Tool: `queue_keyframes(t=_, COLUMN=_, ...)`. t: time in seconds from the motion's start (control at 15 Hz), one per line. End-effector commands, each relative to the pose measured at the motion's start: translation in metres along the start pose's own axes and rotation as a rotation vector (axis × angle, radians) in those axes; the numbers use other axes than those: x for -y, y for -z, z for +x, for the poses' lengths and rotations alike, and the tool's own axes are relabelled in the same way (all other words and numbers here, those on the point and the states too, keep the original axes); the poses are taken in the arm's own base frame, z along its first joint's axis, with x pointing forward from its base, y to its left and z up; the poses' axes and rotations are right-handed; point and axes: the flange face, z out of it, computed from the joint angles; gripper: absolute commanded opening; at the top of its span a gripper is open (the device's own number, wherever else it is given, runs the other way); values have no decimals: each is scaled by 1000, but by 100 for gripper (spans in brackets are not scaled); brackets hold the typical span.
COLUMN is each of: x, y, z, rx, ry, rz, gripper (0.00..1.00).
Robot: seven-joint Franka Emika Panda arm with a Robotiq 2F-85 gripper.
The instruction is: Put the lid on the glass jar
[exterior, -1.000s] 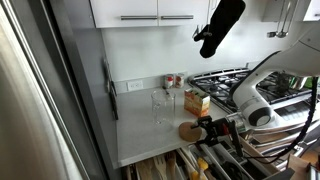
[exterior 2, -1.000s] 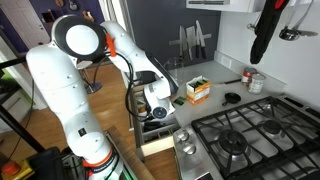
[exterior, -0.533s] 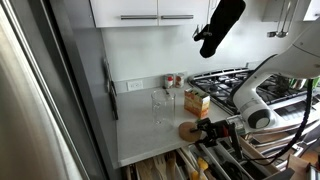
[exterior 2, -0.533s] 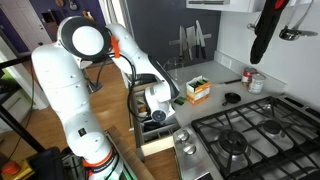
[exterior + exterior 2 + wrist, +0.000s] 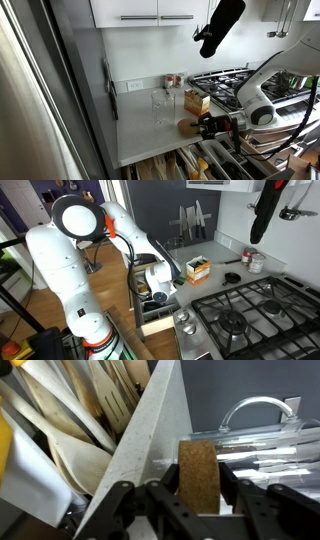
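Observation:
The lid (image 5: 198,455) is a brown cork disc, seen edge-on in the wrist view, standing between the two black fingers (image 5: 229,478). My gripper (image 5: 199,474) is shut on the lid, with a pad against each of its flat faces. In an exterior view the lid (image 5: 186,127) is at the front of the white counter, and my gripper (image 5: 203,125) reaches it from the right. The glass jar (image 5: 160,105) stands upright and open behind the lid, in the middle of the counter. In the other exterior view my gripper (image 5: 155,292) is low beside the counter edge, and the lid is hidden.
A yellow-orange box (image 5: 197,100) stands right of the jar, with small red-and-white food tins (image 5: 173,81) at the wall. The gas stove (image 5: 235,82) borders the counter (image 5: 140,125) on the right. An open drawer of wooden utensils (image 5: 70,420) lies below the counter edge.
The jaws have come together from wide open onto the lid. The lid and gripper sit slightly higher than before.

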Motion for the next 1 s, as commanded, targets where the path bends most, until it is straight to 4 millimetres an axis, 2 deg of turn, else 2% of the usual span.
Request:
queue_keyframes(t=0.0, x=20, y=15, z=-1, rx=-23, ry=28, rz=56, gripper=18)
queue_keyframes(t=0.4, x=62, y=29, z=2, rx=-44, ry=103, rz=122, gripper=18)
queue_keyframes(t=0.93, x=122, y=63, z=-5, rx=-34, ry=235, rz=148, gripper=18)
